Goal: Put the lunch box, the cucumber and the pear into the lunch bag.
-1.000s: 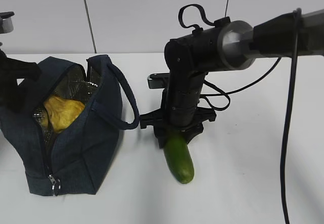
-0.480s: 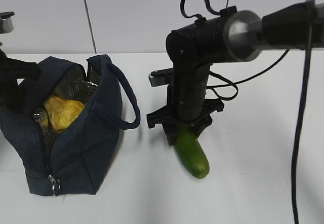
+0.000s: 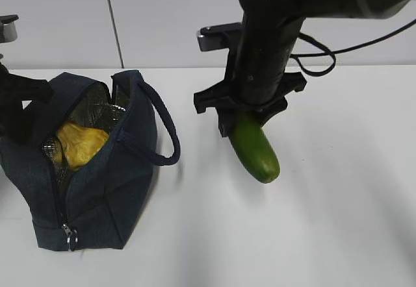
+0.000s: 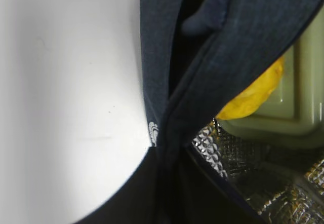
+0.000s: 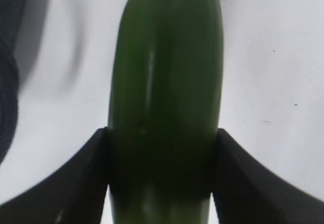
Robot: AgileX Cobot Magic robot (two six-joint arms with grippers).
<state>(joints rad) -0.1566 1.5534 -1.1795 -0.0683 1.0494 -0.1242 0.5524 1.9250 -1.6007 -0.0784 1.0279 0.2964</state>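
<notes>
While the cucumber (image 3: 254, 149) hangs clear of the table at centre frame, clamped between the right gripper (image 3: 246, 113) fingers, the bag (image 3: 97, 189) sits open at lower left, well apart; the pear (image 3: 79, 144) and lunch box (image 4: 276, 110) already lie inside; only the cucumber remains; whether the left gripper's fingers grip the bag's edge, I cannot tell.

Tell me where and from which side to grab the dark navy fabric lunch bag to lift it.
Take the dark navy fabric lunch bag by its loop handle, coming from the right side: the loop arches clear of the bag's wall there, leaving room for an end effector.
</notes>
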